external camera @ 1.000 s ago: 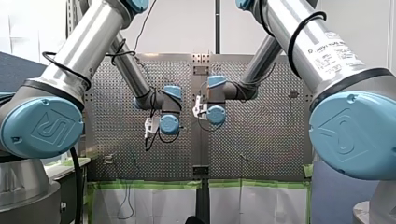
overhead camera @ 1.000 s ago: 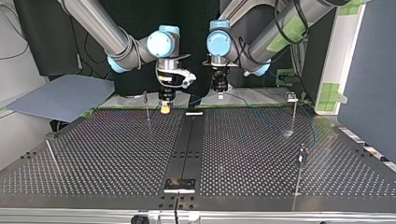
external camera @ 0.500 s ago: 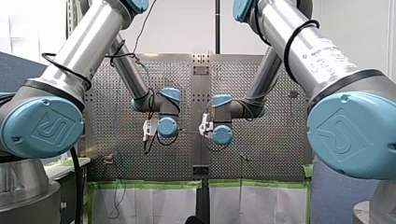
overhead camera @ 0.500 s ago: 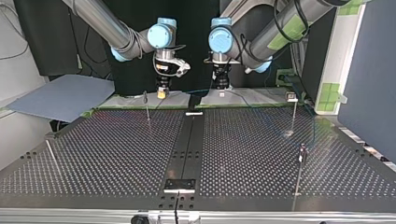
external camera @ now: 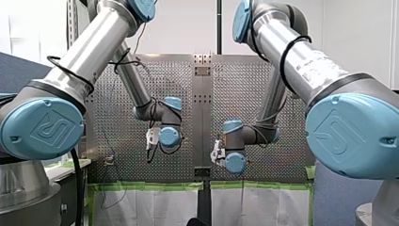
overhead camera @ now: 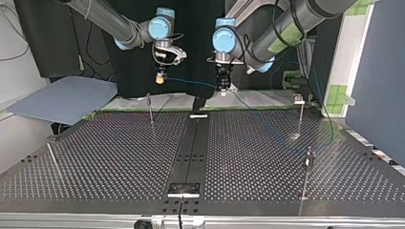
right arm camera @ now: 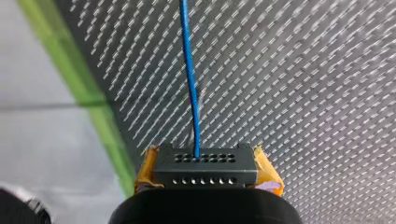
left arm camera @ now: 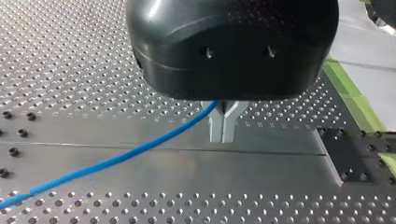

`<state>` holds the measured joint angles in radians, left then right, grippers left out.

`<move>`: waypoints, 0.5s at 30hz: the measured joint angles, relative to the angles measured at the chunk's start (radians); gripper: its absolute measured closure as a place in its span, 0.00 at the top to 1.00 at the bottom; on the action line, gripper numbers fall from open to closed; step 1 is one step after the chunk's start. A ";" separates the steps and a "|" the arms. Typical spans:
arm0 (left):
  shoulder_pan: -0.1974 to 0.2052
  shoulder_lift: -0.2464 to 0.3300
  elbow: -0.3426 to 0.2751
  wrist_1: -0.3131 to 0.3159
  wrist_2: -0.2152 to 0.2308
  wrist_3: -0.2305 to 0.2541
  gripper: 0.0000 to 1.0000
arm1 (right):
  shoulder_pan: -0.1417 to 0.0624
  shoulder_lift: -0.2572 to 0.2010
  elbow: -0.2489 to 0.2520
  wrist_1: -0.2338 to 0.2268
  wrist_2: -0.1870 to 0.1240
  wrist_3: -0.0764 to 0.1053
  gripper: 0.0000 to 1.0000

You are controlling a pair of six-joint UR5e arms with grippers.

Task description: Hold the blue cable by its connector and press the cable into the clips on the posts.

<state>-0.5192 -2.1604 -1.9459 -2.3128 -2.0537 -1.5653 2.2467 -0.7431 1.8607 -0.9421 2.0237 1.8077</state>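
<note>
The blue cable point(overhead camera: 191, 82) hangs stretched between my two grippers, above the back edge of the perforated table point(overhead camera: 119, 152). My right gripper point(overhead camera: 161, 78), at the top view's left, has yellow pads point(right arm camera: 148, 168) shut on a dark grey connector point(right arm camera: 205, 165); the blue cable point(right arm camera: 191, 88) leaves it straight ahead. My left gripper point(left arm camera: 223, 126) has its metal fingers shut on the blue cable point(left arm camera: 116, 161), which trails off to one side over the table. In the top view my left gripper point(overhead camera: 222, 87) hangs right of centre. A thin post point(overhead camera: 151, 110) stands below my right gripper.
More thin posts point(overhead camera: 300, 114) point(overhead camera: 309, 160) stand on the right half of the table in the top view. A dark rail point(overhead camera: 191, 148) runs down the table's middle. A grey sheet point(overhead camera: 67, 100) lies beyond the left corner. Green tape point(right arm camera: 100, 116) edges the table.
My right gripper has risen with the connector and shifted toward the top view's left, drawing the cable out between the grippers. My left gripper has moved only a little.
</note>
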 joint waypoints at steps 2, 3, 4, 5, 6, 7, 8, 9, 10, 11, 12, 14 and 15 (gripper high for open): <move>-0.005 -0.016 0.007 0.016 0.003 -0.003 0.00 | -0.012 0.021 0.021 -0.020 -0.001 -0.002 0.00; -0.007 -0.023 0.010 0.023 0.004 -0.004 0.00 | -0.017 0.029 0.029 -0.029 -0.001 -0.003 0.00; -0.010 -0.030 0.013 0.030 0.005 -0.004 0.00 | -0.022 0.037 0.037 -0.037 -0.001 -0.003 0.00; -0.014 -0.039 0.016 0.039 0.006 -0.005 0.00 | -0.029 0.048 0.048 -0.048 -0.002 -0.003 0.00; -0.016 -0.046 0.017 0.046 0.006 -0.006 0.00 | -0.034 0.056 0.056 -0.055 -0.003 -0.003 0.00; -0.019 -0.054 0.018 0.053 0.006 -0.006 0.00 | -0.040 0.064 0.064 -0.060 -0.003 -0.004 0.00; -0.022 -0.064 0.020 0.060 0.006 -0.006 0.00 | -0.046 0.076 0.075 -0.065 -0.003 -0.004 0.00; -0.025 -0.071 0.021 0.064 0.006 -0.006 0.00 | -0.051 0.084 0.084 -0.067 -0.004 -0.004 0.00; -0.027 -0.079 0.022 0.066 0.007 -0.006 0.00 | -0.056 0.092 0.092 -0.069 -0.005 -0.004 0.00; -0.030 -0.089 0.024 0.069 0.007 -0.006 0.00 | -0.062 0.101 0.103 -0.070 -0.006 -0.004 0.00; -0.033 -0.096 0.026 0.070 0.007 -0.005 0.00 | -0.066 0.106 0.110 -0.070 -0.007 -0.004 0.00; -0.039 -0.111 0.034 0.070 0.007 -0.002 0.00 | -0.075 0.113 0.129 -0.070 -0.010 -0.005 0.00; -0.043 -0.118 0.039 0.069 0.008 0.000 0.00 | -0.078 0.114 0.137 -0.070 -0.010 -0.005 0.00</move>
<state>-0.5618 -2.2782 -1.9071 -2.2436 -2.0460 -1.5657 2.1683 -0.6287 1.9976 -1.0125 2.0135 1.8028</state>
